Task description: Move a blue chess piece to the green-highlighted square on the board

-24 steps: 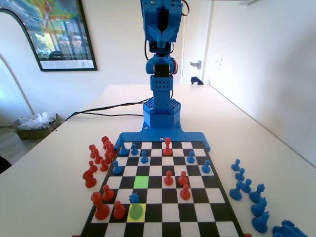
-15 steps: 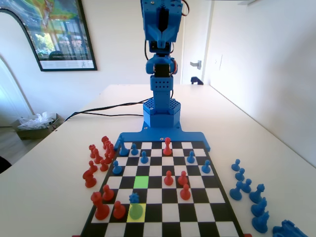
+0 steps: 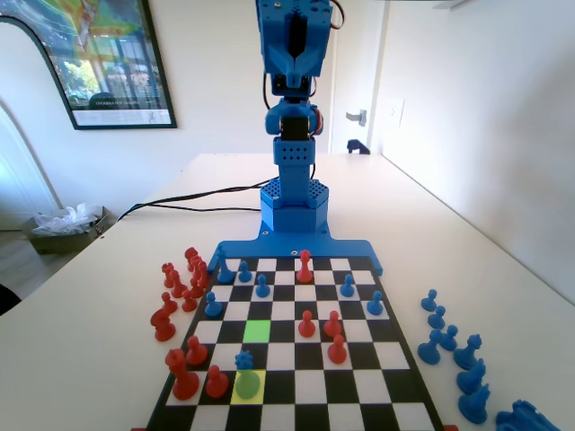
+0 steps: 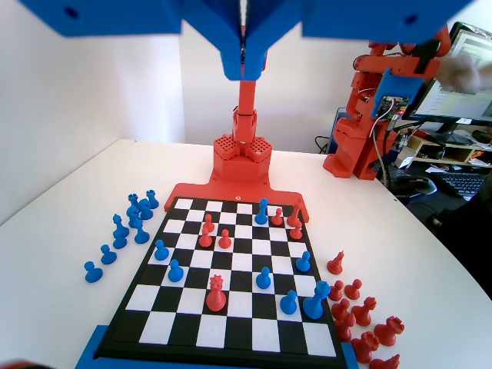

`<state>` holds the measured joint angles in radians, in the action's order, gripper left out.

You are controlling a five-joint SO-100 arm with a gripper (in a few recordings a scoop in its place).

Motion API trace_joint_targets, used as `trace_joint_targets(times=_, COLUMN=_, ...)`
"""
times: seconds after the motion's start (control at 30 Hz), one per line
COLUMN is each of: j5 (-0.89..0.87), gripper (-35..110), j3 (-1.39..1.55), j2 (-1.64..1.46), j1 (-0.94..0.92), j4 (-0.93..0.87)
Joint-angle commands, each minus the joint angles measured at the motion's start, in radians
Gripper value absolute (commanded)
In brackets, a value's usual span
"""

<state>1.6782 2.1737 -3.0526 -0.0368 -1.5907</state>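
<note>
The blue chess piece (image 3: 243, 361) with the jagged crown stands on the pale yellow square (image 3: 248, 388) near the front of the board (image 3: 359, 386) in the fixed view. Two squares beyond it, the green-highlighted square (image 3: 257, 330) lies bare. In the wrist view the same blue chess piece (image 4: 262, 210) sits in the second row from the board's far edge. My gripper (image 4: 244, 74) hangs high above the near end of the board, jaws pressed together, holding nothing. In the fixed view the blue arm (image 3: 292, 135) rises upright at the far end.
Red pieces (image 3: 307, 323) and blue pawns (image 3: 261, 285) are scattered across the board. In the fixed view a cluster of red pieces (image 3: 180, 287) stands off its left side and several blue pieces (image 3: 449, 346) off its right. Black cables (image 3: 189, 202) run over the table behind.
</note>
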Motion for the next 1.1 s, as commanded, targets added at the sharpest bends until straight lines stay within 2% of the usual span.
trace_joint_targets(times=0.0, j5=0.011, gripper=2, j3=0.006, j2=-0.003, j1=-0.002, j4=0.014)
trace_joint_targets(times=0.63, j5=0.014, gripper=1, j3=0.006, j2=0.017, j1=0.005, j4=0.009)
trace_joint_targets(times=0.73, j5=0.066, gripper=1, j3=-0.006, j2=0.061, j1=0.017, j4=0.005)
trace_joint_targets(times=0.9, j5=-0.064, gripper=1, j3=-0.084, j2=0.204, j1=0.02, j4=0.103)
trace_joint_targets(times=1.07, j5=-0.098, gripper=1, j3=-0.219, j2=0.443, j1=0.003, j4=0.193)
